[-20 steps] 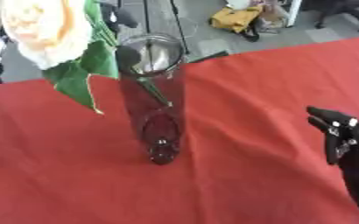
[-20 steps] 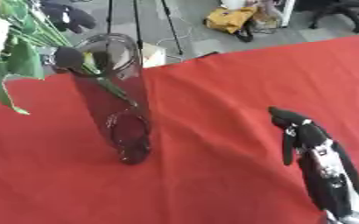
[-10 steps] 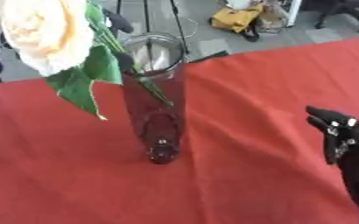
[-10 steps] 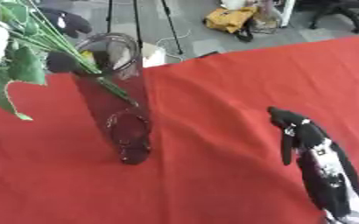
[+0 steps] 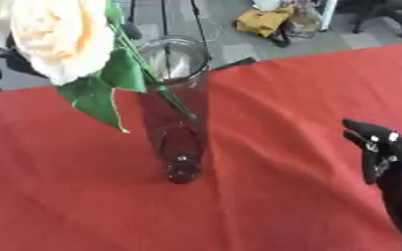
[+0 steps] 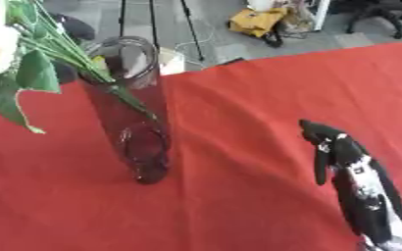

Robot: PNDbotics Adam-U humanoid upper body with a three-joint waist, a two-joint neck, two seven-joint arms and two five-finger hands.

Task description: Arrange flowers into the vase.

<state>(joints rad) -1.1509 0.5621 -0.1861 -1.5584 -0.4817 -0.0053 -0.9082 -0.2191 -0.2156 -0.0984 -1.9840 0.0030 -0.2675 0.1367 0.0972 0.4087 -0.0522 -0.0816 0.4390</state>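
The right hand (image 6: 346, 157) is being held above the worktop (image 6: 238, 196) at the lower right of the view, its fingers extended and lying close together, nothing being gripped between them. No contact with any of the task's things is being made by it. The left hand is being only partly shown, at the upper left of the view.

Well to the left of the right hand, and apart from it, a tall clear glass vase (image 6: 136, 112) is standing upright on the worktop, which is being covered by a red cloth (image 5: 264, 127). Green stems (image 6: 123, 93) are being fed down through the vase's open mouth and are being seen through the glass, slanting toward its lower part. Farther left and higher than the hand, a large cream flower (image 5: 54, 37) is being held up beyond the vase's rim, at the upper left corner of the view, with broad green leaves (image 5: 101, 95) hanging just below the bloom and overlapping the vase's upper left side. What is holding the flower up is the left hand.

Beyond the far edge of the worktop, past the vase, a grey floor is being shown, with thin dark tripod legs (image 6: 153, 24) standing on it and a yellow bundle (image 5: 269, 22) lying farther to the right.
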